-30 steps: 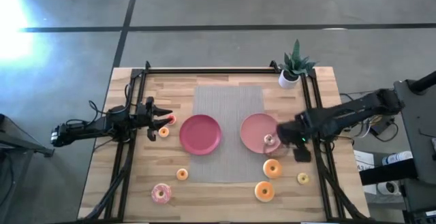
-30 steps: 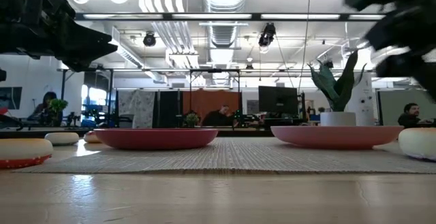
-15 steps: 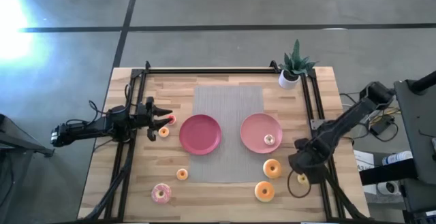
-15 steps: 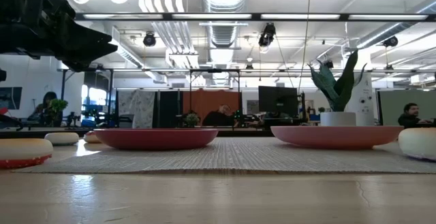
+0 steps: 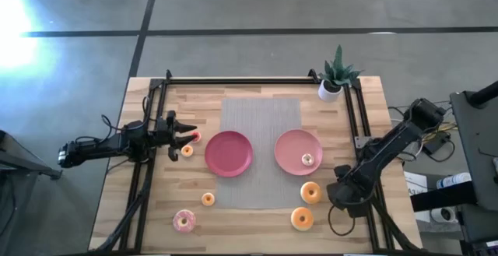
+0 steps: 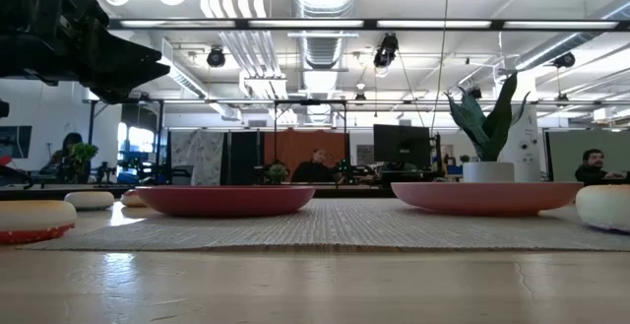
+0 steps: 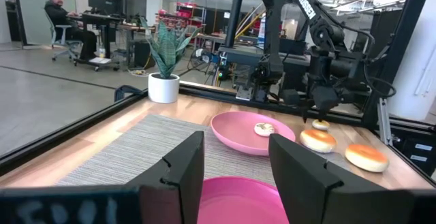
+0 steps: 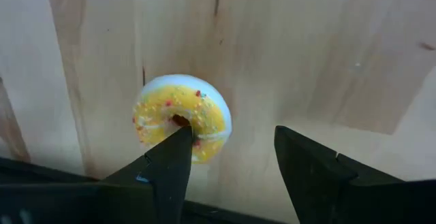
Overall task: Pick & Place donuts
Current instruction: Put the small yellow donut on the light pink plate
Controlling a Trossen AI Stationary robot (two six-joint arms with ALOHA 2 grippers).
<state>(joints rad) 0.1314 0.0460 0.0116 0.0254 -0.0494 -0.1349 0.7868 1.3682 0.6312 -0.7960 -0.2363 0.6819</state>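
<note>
My right gripper [image 8: 231,161] is open and points down at the table's near right, just above a small yellow donut [image 8: 182,117], which lies flat on the wood by the tip of one finger [image 8: 170,163]. In the high view this gripper [image 5: 346,198] hides that donut. A small pale donut [image 5: 308,160] lies in the right pink plate [image 5: 289,145]. Two orange donuts [image 5: 311,192] [image 5: 302,219] lie near the right gripper. My left gripper [image 5: 180,138] waits open at the left edge, beside a red donut [image 5: 194,137] and a small orange one [image 5: 187,151].
The left pink plate [image 5: 229,153] sits on a grey mat [image 5: 261,116]. A small orange donut [image 5: 208,199] and a pink donut [image 5: 184,222] lie near the near edge. A potted plant [image 5: 334,77] stands at the far right corner. Black rails [image 5: 362,131] run along both sides.
My right gripper has drawn away from the right plate toward the table's near right corner and come down over the yellow donut. The small pale donut has stayed in the plate. In the low view the right arm has left the picture.
</note>
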